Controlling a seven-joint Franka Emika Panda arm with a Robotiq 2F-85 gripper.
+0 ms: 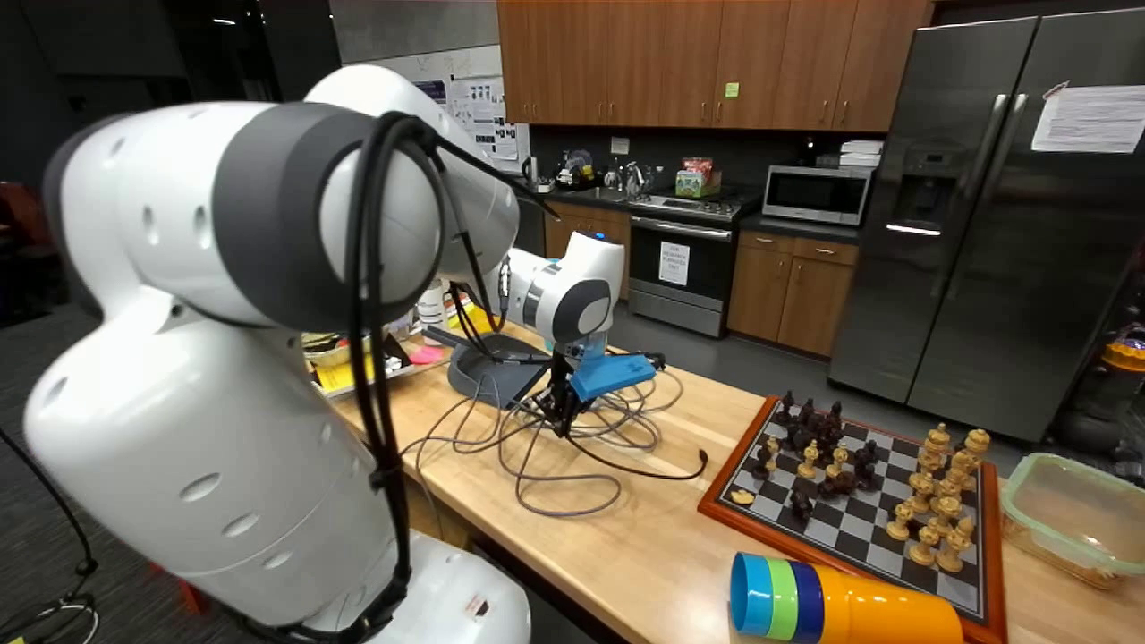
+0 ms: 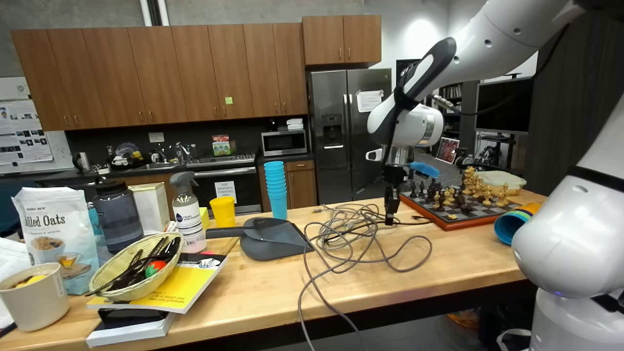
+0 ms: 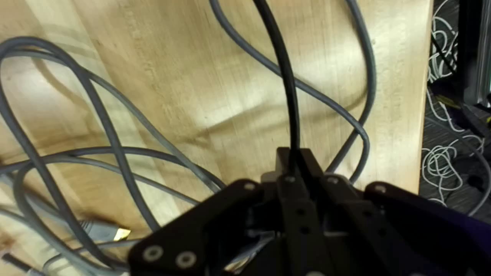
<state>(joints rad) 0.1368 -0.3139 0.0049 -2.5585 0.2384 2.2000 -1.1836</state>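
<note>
My gripper (image 3: 294,155) is shut on a thin black cable (image 3: 282,57), which runs up from between the fingertips in the wrist view. In both exterior views the gripper (image 1: 562,427) (image 2: 390,220) points down, low above the wooden table, among loose loops of grey cable (image 1: 572,512) (image 2: 351,262). The black cable's free end (image 1: 666,472) lies out toward the chessboard. Grey loops (image 3: 99,107) spread on both sides of the jaws, and a connector with a gold tip (image 3: 103,231) lies at lower left. Where the black cable continues below the fingers is hidden.
A chessboard (image 1: 845,528) with pieces stands on the table, with nested cups (image 1: 886,608) lying beside it. A grey dustpan (image 2: 273,243) sits near the cables. Blue stacked cups (image 2: 277,195), a spray bottle (image 2: 189,217) and a basket (image 2: 114,273) stand farther along.
</note>
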